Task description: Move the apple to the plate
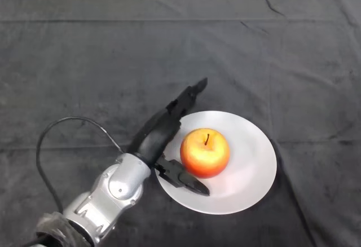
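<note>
- Head view, starting at your lower left: the silver-grey left arm (pixel 107 193) reaches in over the dark cloth (pixel 84 61) that covers the table and slants up toward the middle.
- Next you meet the black left hand (pixel 161 137) at the left rim of the plate. Its fingers are spread: the long upper fingers (pixel 189 96) point straight up and to the right, past the plate's rim, and the thumb (pixel 189 182) lies low over the plate's near-left part.
- The hand flanks the apple but does not clamp it; the thumb looks just beside the fruit, and you cannot tell whether it touches.
- Further right, the apple (pixel 205 152) sits upright, stem up, on the white plate (pixel 254 157), a little left of the plate's middle.
- Judged from this, the move itself is done: the apple rests on the plate.
- What is left for you is to draw the open hand away to the left without nudging the apple.
</note>
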Available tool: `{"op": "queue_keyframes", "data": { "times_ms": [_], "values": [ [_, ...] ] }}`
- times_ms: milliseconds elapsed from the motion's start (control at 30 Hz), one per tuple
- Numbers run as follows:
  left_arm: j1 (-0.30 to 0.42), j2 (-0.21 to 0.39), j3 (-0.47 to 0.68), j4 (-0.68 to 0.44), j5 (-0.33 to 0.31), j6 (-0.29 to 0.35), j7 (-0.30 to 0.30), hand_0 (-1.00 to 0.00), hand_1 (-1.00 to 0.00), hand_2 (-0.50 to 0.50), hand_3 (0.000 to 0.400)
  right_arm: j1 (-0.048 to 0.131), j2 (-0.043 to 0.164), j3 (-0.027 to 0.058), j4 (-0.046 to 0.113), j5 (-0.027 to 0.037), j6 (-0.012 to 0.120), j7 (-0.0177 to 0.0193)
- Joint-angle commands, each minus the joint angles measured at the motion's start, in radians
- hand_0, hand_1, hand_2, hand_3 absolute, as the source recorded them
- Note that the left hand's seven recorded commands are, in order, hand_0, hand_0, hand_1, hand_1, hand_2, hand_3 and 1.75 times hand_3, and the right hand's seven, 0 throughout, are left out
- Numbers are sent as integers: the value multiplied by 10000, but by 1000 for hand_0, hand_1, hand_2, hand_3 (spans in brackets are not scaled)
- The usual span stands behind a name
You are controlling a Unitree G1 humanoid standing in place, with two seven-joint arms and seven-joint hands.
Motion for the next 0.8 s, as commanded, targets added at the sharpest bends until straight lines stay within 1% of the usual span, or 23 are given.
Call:
{"op": "queue_keyframes", "data": {
  "times_ms": [33, 333, 567, 800],
  "values": [
    [-425, 529, 383, -388, -58, 50, 103, 0, 0, 0, 0, -387, -221, -45, -180, 229, -42, -15],
    [-293, 919, 1367, -507, -20, -88, 560, 0, 0, 0, 0, -384, -217, -43, -188, 229, -43, -18],
    [-143, 1441, 2291, -710, -154, -113, 699, 0, 0, 0, 0, -380, -214, -41, -196, 229, -43, -20],
    [73, 2053, 3458, -623, -417, -339, 873, 0, 0, 0, 0, -378, -211, -39, -203, 229, -43, -23]
  ]
}}
